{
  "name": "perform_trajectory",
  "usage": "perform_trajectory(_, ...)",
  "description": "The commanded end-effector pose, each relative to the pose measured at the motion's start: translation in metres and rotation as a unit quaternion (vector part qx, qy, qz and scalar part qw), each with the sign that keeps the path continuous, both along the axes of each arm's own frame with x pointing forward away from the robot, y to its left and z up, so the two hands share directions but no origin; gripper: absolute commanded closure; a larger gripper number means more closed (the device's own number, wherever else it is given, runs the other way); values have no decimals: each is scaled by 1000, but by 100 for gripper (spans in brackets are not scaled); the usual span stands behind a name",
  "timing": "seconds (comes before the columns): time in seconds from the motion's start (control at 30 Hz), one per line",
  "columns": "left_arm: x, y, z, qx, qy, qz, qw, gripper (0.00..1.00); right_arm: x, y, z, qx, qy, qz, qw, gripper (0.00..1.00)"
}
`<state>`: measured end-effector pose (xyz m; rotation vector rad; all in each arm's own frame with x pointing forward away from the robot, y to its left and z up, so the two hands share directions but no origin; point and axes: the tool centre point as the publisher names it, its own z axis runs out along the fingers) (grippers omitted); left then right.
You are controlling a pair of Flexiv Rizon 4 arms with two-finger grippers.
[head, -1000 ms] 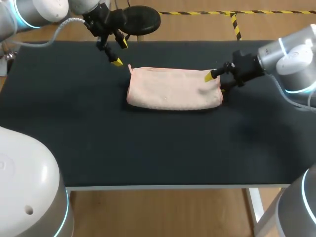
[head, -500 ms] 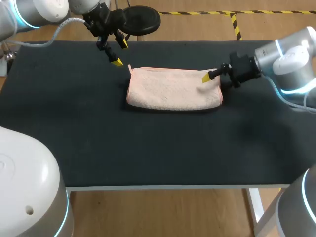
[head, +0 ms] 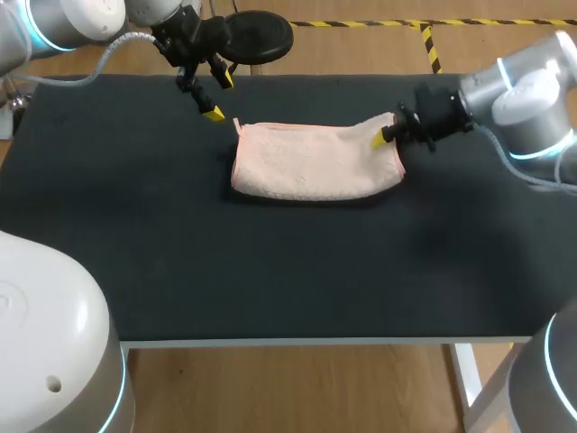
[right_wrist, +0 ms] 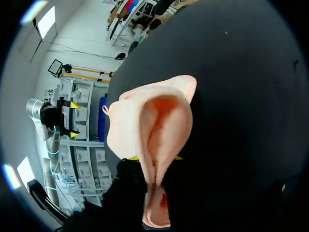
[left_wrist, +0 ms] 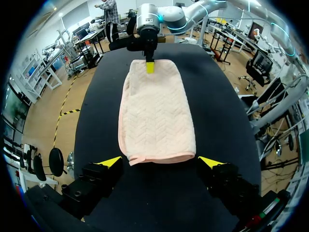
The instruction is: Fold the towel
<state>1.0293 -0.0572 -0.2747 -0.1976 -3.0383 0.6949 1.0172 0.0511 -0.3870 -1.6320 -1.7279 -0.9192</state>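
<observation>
A black bench (head: 270, 280) fills the head view, and its nearest stretch is bare dark mat.

Past that bare band, about midway across, lies one towel (head: 311, 162). It is pale peach and folded into a long strip that runs left to right. Its near long edge is rounded, and its far edge shows a thin pink border.

There are two tools, one at each end of the towel. The right tool (head: 383, 137) comes in from the right side and is clamped on the towel's right end. That end's far corner is raised a little off the bench. In the right wrist view the cloth (right_wrist: 154, 125) runs down between this tool's fingers. Its layers gape ahead of them, so the darker inside of the fold shows.

Furthest back, near the bench's far edge, the left tool (head: 218, 96) hangs just beside the towel's far left corner, apart from it. Its two yellow-tipped fingers are spread wide with nothing between them. In the left wrist view the towel (left_wrist: 157, 116) stretches away ahead of those spread fingers (left_wrist: 110, 162). The near short end sits level with the tips but touches neither. At the towel's other end the right tool (left_wrist: 150, 66) sits on the cloth, one yellow tip showing.
</observation>
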Motion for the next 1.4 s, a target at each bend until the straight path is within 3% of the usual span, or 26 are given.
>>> perform_trajectory(0.03, 0, 0, -1, -2, 0, -1, 1000, 0, -1, 17, 31, -39, -2, 5, 999, 100)
perform_trajectory(0.2, 0, 0, -1, -2, 0, -1, 1000, 0, 8, 56, 56, -53, -23, 34, 998, 100)
perform_trajectory(0.37, 0, 0, -1, -2, 0, -1, 1000, 0, 14, 112, 70, -48, -41, 73, 995, 100)
perform_trajectory(0.53, 0, 0, -1, -2, 0, -1, 1000, 0, 17, 162, 61, -55, -33, 94, 993, 100)
perform_trajectory(0.7, 0, 0, -1, -2, 0, -1, 1000, 0, 12, 196, 50, -52, -25, 112, 992, 100)
perform_trajectory(0.9, 0, 0, -1, -2, 0, -1, 1000, 0, 11, 219, 43, -48, -22, 115, 992, 100)
perform_trajectory(1.03, 0, 0, -1, -2, 0, -1, 1000, 0, 6, 230, 43, -18, -35, 130, 991, 100)
perform_trajectory(1.07, 0, 0, -1, -2, 0, -1, 1000, 0, 4, 231, 43, -4, -40, 132, 990, 92)
perform_trajectory(1.1, 0, 0, -1, -2, 0, -1, 1000, 0, 2, 232, 45, 9, -42, 146, 988, 29)
perform_trajectory(1.13, 0, 0, -1, -2, 0, -1, 1000, 0, 1, 233, 45, 15, -41, 151, 988, 0)
perform_trajectory(1.23, 0, 0, -1, -2, 0, -1, 1000, 0, -3, 233, 51, 27, -55, 153, 986, 0)
perform_trajectory(1.3, 0, 0, -1, -2, 0, -1, 1000, 0, -5, 233, 52, 4, -69, 154, 986, 0)
perform_trajectory(1.4, 0, 0, -1, -2, 0, -1, 1000, 0, -5, 234, 55, 5, -71, 151, 986, 0)
